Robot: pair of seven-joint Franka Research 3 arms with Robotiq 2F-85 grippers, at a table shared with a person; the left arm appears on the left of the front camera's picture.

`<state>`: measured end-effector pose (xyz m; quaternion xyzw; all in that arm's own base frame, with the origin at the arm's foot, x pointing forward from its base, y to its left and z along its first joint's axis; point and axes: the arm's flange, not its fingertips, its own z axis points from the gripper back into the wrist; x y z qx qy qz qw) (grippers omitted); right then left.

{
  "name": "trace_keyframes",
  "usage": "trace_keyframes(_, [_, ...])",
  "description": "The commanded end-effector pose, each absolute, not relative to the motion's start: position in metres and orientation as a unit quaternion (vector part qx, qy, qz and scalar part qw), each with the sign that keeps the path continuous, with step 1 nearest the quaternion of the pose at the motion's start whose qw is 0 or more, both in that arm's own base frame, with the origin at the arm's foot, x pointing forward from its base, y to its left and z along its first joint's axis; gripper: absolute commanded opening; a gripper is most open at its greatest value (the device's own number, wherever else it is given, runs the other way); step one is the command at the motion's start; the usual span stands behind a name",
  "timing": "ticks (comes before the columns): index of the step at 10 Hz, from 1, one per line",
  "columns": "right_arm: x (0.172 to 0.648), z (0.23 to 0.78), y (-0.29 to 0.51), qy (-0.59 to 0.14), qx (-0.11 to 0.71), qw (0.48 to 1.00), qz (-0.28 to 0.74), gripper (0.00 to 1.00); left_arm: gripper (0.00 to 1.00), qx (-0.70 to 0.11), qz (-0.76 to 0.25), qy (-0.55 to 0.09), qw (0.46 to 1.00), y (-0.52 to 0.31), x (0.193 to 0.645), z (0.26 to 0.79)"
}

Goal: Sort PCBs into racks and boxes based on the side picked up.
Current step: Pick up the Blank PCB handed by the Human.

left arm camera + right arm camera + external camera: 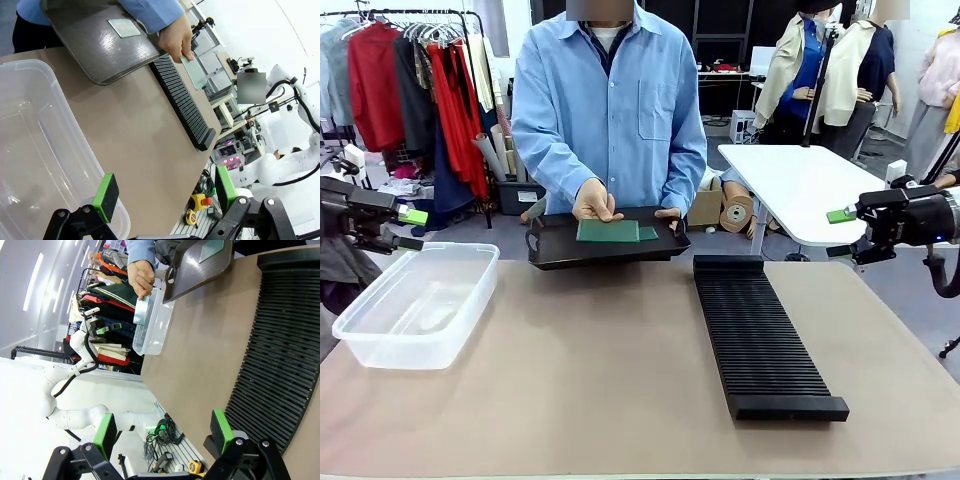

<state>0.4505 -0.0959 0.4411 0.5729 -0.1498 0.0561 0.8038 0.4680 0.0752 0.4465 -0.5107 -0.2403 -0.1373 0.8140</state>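
Ribbed black rack [767, 340] lies on smooth tan tabletop [620, 380]; clear round-cornered tub [415, 300] well left of it, bare surface between. Left gripper [165, 192] and right gripper [162, 431] gape, empty.

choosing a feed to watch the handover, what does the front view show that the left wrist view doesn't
Front view: the left end effector and right end effector at the table's sides, and the dark green face of the PCB held by the hand.
Left wrist view: the left end effector's pads spread open, one in front of the box's corner, the held PCB's paler face, and a red button below the table edge.
Shared: box, tray, rack, hand with PCB.
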Motion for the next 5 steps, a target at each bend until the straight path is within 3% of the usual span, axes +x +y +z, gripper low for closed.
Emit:
trace_keyframes(1, [0.4499,0.4424,-0.0964,-0.149,0.57,0.806,0.059,1.0,1.0,-0.511,-0.137,-0.239,0.814,0.0757,0.4674,0.4476])
trace_keyframes(5, [0.4499,0.4424,-0.0964,-0.149,0.57,0.806,0.059,1.0,1.0,-0.511,-0.137,-0.239,0.814,0.0757,0.4674,0.4476])
